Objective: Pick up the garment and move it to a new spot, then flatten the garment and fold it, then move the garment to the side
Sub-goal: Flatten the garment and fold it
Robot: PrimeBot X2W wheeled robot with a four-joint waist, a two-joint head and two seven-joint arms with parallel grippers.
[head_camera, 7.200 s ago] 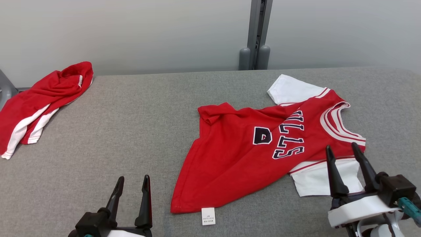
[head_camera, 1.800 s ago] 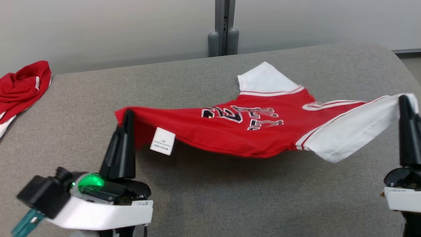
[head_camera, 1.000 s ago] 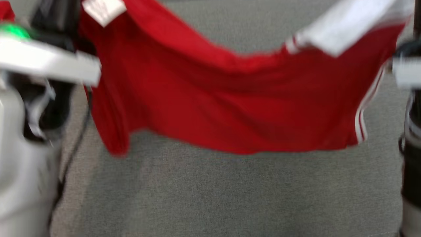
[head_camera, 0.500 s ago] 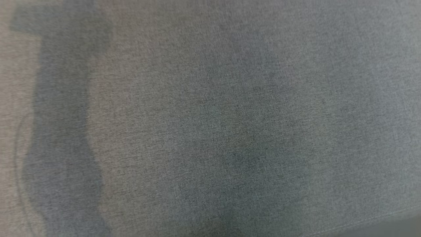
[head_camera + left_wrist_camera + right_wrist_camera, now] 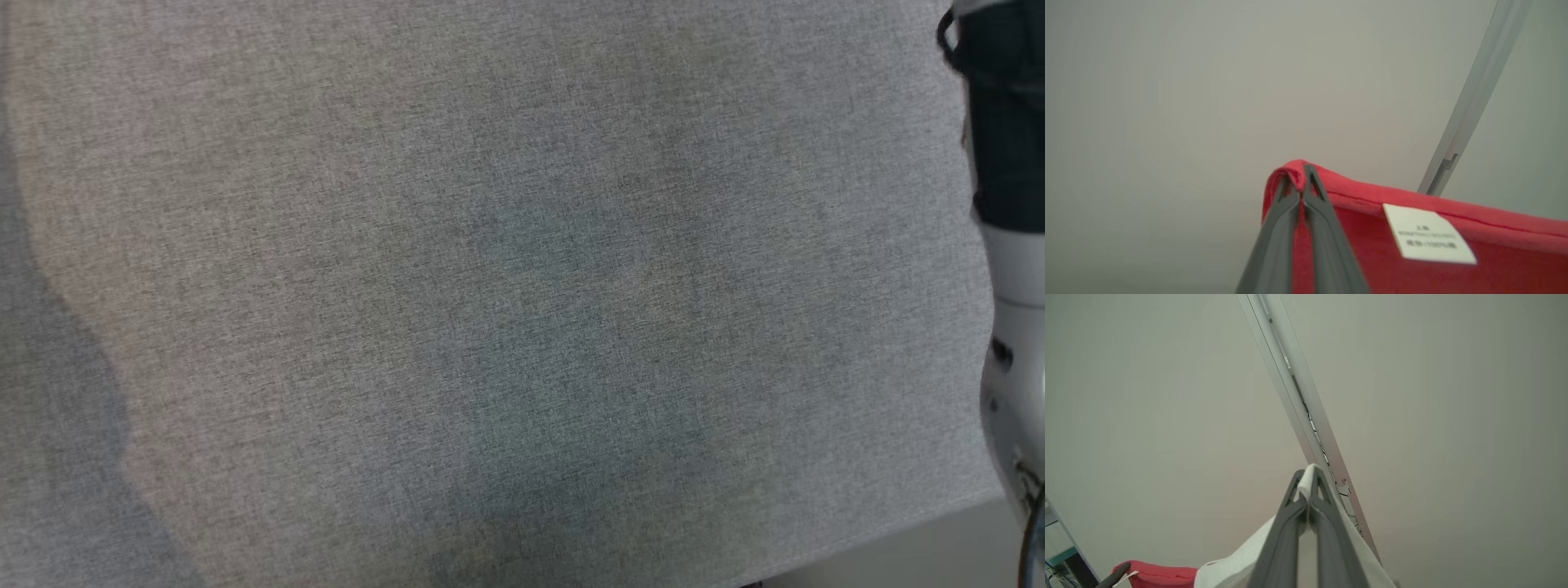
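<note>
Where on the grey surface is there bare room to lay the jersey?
The grey surface is bare from the shadow on the left to the robot's arm at the right edge; only that edge is crowded. The left hand and right hand hold the jersey.

The grey fabric table point(image 5: 522, 245) is showing soft shadows (darkest away from the right arm point(image 5: 1012, 269)), its edge running up to that arm.

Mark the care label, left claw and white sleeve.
care label point(image 5: 1427, 239): left wrist view, tag centre.
left claw point(image 5: 1297, 175): left wrist view, between fingertips pinching garment point(image 5: 1494, 261).
white sleeve point(image 5: 1237, 563): right wrist view, lower-left fold.
</note>
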